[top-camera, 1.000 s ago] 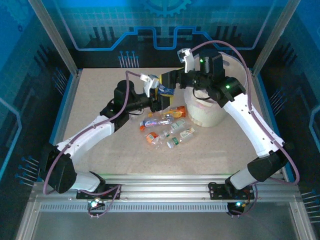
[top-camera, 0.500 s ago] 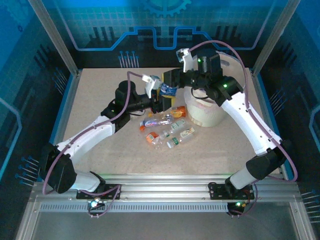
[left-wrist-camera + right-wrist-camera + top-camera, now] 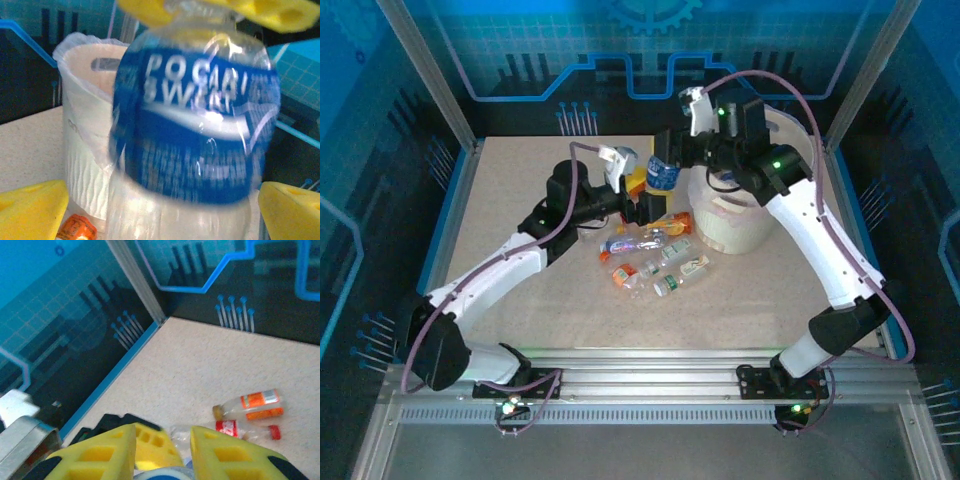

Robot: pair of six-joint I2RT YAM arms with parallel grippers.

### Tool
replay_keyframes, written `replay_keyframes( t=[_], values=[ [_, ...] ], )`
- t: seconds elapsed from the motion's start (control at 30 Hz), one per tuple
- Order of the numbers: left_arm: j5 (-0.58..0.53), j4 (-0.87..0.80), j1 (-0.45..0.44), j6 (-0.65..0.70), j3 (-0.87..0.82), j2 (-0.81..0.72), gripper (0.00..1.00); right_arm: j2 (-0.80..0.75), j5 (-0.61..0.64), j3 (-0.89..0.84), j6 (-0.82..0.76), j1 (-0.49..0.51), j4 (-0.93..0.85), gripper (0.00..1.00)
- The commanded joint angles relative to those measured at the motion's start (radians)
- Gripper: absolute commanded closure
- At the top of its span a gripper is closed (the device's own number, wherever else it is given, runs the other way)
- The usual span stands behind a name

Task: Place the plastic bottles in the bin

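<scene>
Left gripper point(image 3: 161, 212) spread wide, right gripper point(image 3: 162, 452) clamped

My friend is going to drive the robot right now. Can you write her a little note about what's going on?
Left gripper: open, one finger on each side of the blue-label bottle, not squeezing it.
Right gripper: shut on the top of that bottle, holding it in the air just left of the bin, not over it yet.
Several more bottles lie on the table, near the bin's left side.
Done: can't tell what is inside the bin.
Left: drop this bottle in, then fetch the others.
</scene>
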Motion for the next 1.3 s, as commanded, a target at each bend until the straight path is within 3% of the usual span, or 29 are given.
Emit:
replay_keyframes(
  t=[0.0,0.27,0.5,0.93,1.27],
  values=[
    [-0.099,0.030,-0.008,0.034,-0.051,-0.094,0.01,0.016,0.089,0.120,-0.053,-0.029,-0.073,0.91],
    [-0.335,0.009,-0.006,0.053,-0.147,-0.206,0.01,0.082,0.319,0.341,-0.143,-0.092,-0.152,0.91],
    [-0.461,-0.026,-0.005,0.058,-0.169,-0.238,0.01,0.127,0.548,0.364,-0.201,-0.154,-0.120,0.91],
    [-0.552,-0.034,-0.005,0.063,-0.189,-0.242,0.01,0.255,0.586,0.296,-0.161,-0.205,-0.108,0.93],
    [-0.576,-0.046,-0.003,0.060,-0.195,-0.240,0.01,0.321,0.522,0.218,0.011,-0.215,-0.170,0.91]
  ],
)
